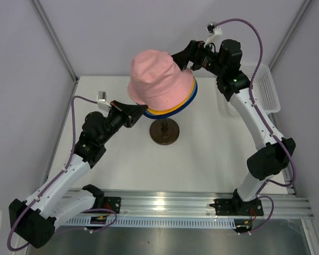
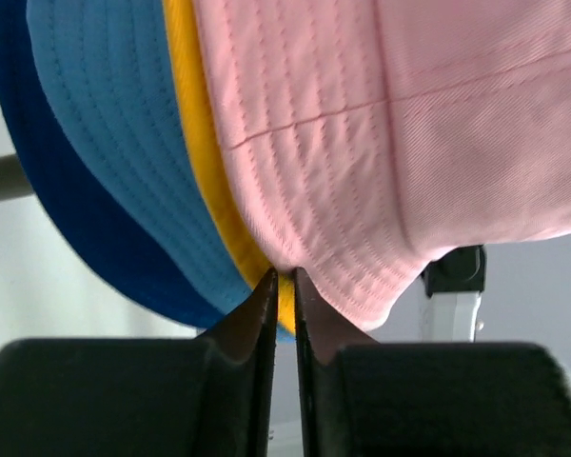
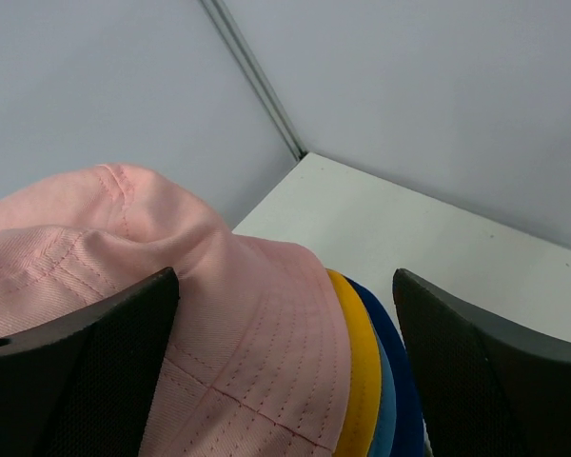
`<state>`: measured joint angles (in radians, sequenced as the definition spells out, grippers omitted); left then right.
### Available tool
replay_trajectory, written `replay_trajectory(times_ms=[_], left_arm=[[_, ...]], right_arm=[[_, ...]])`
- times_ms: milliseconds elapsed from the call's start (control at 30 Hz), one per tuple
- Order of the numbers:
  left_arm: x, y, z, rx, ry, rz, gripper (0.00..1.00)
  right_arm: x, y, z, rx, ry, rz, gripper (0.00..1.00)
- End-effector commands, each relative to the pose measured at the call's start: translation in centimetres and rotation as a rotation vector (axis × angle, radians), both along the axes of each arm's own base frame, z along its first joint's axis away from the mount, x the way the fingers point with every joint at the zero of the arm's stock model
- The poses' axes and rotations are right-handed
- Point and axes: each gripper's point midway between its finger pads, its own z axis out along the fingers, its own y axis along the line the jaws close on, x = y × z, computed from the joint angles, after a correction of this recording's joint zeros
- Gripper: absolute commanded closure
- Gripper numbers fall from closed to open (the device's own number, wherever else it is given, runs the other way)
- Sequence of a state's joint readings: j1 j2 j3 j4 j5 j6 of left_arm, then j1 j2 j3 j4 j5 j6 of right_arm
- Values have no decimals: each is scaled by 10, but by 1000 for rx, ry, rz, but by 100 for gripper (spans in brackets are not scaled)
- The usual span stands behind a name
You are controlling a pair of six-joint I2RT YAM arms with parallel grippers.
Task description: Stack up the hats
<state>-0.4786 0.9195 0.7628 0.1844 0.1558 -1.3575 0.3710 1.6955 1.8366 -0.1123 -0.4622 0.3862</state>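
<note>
The hats sit in one pile on a stand: the pink hat (image 1: 159, 79) (image 2: 409, 143) (image 3: 247, 352) on top, and under it the brims of a yellow hat (image 1: 176, 109) (image 2: 205, 152) (image 3: 362, 381), a light blue hat (image 2: 114, 133) (image 3: 388, 419) and a dark blue hat (image 2: 38, 190) (image 3: 400, 371). My left gripper (image 1: 142, 110) (image 2: 282, 274) is at the front-left brim edge, jaws a thin slit apart, with yellow brim showing in the slit; whether it pinches is unclear. My right gripper (image 1: 187, 62) (image 3: 285, 276) stands open at the back right, straddling the brims without gripping.
The pile rests on a post with a dark round base (image 1: 165, 133) in the middle of the table; whatever is under the hats is hidden. A white mesh basket (image 1: 266, 87) stands at the back right, close to the right arm. Grey walls enclose the table.
</note>
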Motion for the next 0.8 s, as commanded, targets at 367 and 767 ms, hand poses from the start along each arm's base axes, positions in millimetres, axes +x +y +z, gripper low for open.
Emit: replay_trajectory(times_ms=[367,767], left_arm=[[-29,83,49,273,-245,333,32],[3,117,61,483,-267,440,14]], right_arm=[[27,13,13,-121,-68,142,1],[41,-102,46,-31,-9,-59,1]])
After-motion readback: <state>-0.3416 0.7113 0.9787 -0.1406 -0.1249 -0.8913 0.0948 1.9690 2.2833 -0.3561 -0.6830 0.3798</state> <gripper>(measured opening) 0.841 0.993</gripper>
